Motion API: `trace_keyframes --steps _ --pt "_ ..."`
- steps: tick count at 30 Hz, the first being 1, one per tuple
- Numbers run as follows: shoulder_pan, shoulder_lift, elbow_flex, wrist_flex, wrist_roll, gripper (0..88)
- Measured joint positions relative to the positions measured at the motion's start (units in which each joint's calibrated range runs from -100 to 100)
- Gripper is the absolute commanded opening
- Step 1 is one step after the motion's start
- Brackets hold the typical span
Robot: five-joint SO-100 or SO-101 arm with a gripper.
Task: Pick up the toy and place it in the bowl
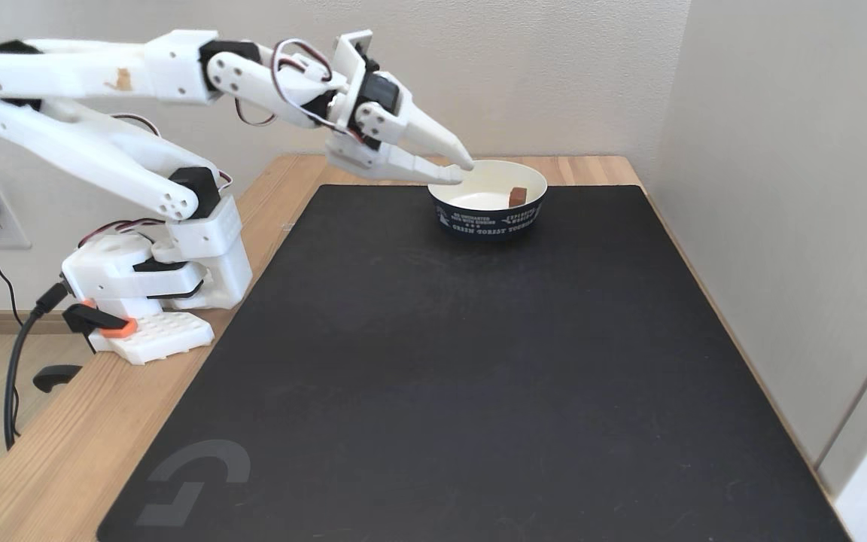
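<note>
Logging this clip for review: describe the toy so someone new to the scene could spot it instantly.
Start at the black mat on the wooden table, then find the navy paper bowl at its far edge. The toy is the small reddish-brown block inside, against the right wall, the lone dark spot on the white interior.

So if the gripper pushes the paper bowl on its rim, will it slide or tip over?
The bowl looks like thin paper, so it is probably light and would slide easily on the black mat. It is wide and low, so tipping seems unlikely. The small toy inside adds little weight. The rim may bend under the gripper.
</note>
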Motion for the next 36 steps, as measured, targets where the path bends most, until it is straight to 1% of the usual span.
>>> trace_keyframes --steps 1,2,5,7,9,11,12,18,20,21,23,36 --pt "2.16 -3.41 3.4 0.0 1.49 2.9" --pt "4.41 -10.91 10.68 0.0 4.07 2.9" --pt "6.49 -21.15 18.14 0.93 6.38 3.0" --pt "6.58 -31.64 27.87 3.8 7.1 3.0" --pt "6.33 -36.22 31.27 5.66 7.26 3.0" --pt "7.16 -42.13 32.4 12.07 7.31 2.6" --pt "6.66 -45.13 32.4 17.14 7.31 2.8" --pt "8.32 -45.96 32.69 26.34 7.57 3.0" --pt "7.74 -46.04 32.69 27.61 9.32 3.0" --pt "7.91 -46.04 32.69 27.94 10.97 3.0" --pt "7.91 -46.04 32.69 28.11 11.48 3.0" --pt "7.82 -46.04 32.69 28.28 11.89 2.5"
